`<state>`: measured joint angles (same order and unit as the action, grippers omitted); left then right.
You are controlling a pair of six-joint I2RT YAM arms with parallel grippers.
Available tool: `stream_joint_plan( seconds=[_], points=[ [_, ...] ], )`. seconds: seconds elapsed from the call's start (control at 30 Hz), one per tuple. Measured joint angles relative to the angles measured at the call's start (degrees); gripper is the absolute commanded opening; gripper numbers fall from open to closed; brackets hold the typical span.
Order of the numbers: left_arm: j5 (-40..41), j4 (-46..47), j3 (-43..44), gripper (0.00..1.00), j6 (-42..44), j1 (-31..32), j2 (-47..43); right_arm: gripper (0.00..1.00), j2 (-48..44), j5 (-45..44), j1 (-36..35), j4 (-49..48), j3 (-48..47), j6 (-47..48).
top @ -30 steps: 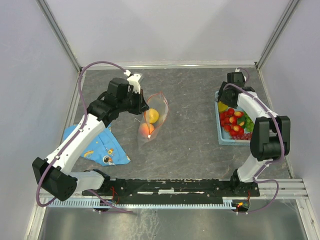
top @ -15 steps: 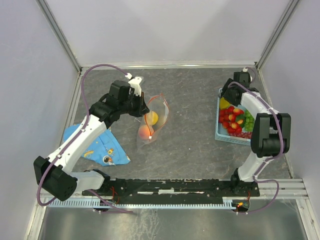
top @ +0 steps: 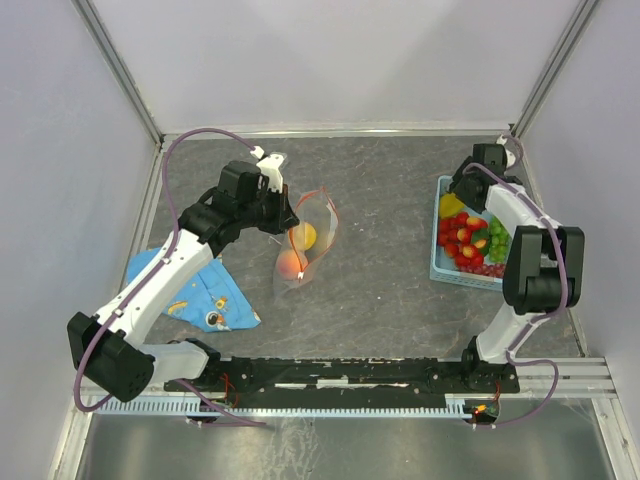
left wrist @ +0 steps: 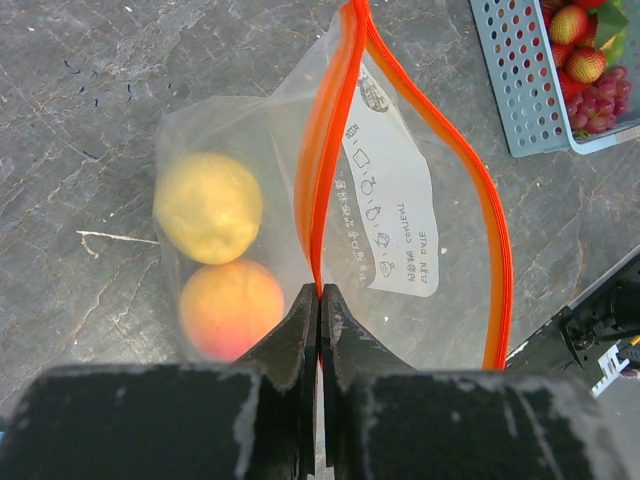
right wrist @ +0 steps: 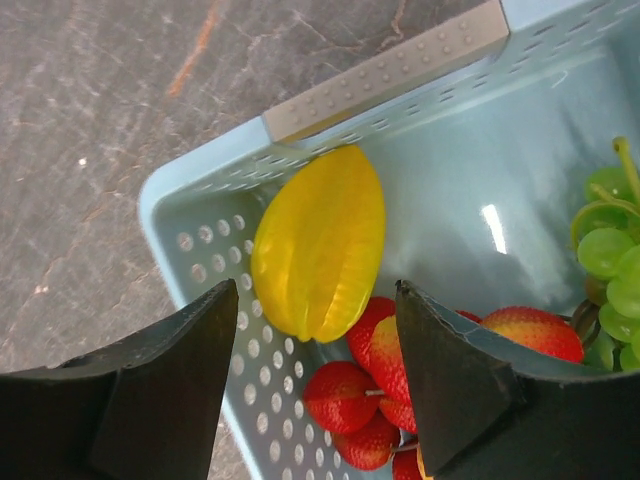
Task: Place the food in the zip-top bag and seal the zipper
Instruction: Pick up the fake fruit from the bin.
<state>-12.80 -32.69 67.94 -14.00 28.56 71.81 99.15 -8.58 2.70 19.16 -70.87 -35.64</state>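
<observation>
From above, the left gripper (top: 290, 215) reaches over the middle of a dark stone-patterned table (top: 380, 290). It holds up the mouth of a clear bag (top: 322, 222). The bag's mouth gapes in a loop edged by an orange strip (top: 331, 212). A round yellow fruit (top: 305, 235) and a peach (top: 292, 263) lie inside the bag. A blue patterned cloth (top: 200, 290) lies crumpled near the left arm. On the right, a light-blue basket (top: 437, 262) holds the rest of the toy fruit. The right gripper (top: 462, 185) hangs over the basket's far left corner.

From the left wrist, the two black fingers are pressed together, pinching the near side of the orange strip. The other side of the strip curves away to the right, so the mouth stands open. A white label (left wrist: 390, 215) with small print shows on the bag's wall. The yellow fruit and the peach touch each other at the bag's left side. Purple grapes (left wrist: 600, 105) show in the basket's corner at top right.

From the right wrist, the fingers are spread apart, gripping nothing. Between them lies a yellow ridged fruit (right wrist: 320, 240) against the basket's wall. Strawberries (right wrist: 340, 395) lie just below it, and green grapes (right wrist: 610, 260) sit at the right edge.
</observation>
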Motion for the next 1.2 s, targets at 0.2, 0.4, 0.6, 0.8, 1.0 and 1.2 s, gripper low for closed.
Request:
stream_joint_plan(
  seconds=[0.2,0.4,0.6,0.8,1.0,1.2],
  points=[
    [-0.42,0.09,-0.11,0.03,0.0,0.0,-0.02,0.83,5.9,0.33,0.09,-1.36,-0.15,-2.01],
    [-0.85,0.22,-0.24,0.03,0.0,0.0,-0.02,0.84,9.42,2.6,0.33,-2.6,-0.42,-2.73],
    [-0.87,0.26,-0.48,0.03,-0.02,0.0,-0.02,0.82,11.96,4.92,0.7,-4.04,-1.79,-2.89],
    [-0.87,0.28,-0.55,0.03,-0.02,0.0,-0.02,0.68,12.87,6.21,0.79,-5.62,-2.19,-2.16],
    [-0.9,0.26,-0.63,0.03,-0.02,0.0,-0.02,0.56,12.37,7.21,0.79,-5.84,-1.7,-1.2],
    [-0.94,0.28,-0.63,0.03,-0.02,0.0,-0.02,0.54,8.74,7.58,0.83,-5.2,0.52,0.5]
  ],
)
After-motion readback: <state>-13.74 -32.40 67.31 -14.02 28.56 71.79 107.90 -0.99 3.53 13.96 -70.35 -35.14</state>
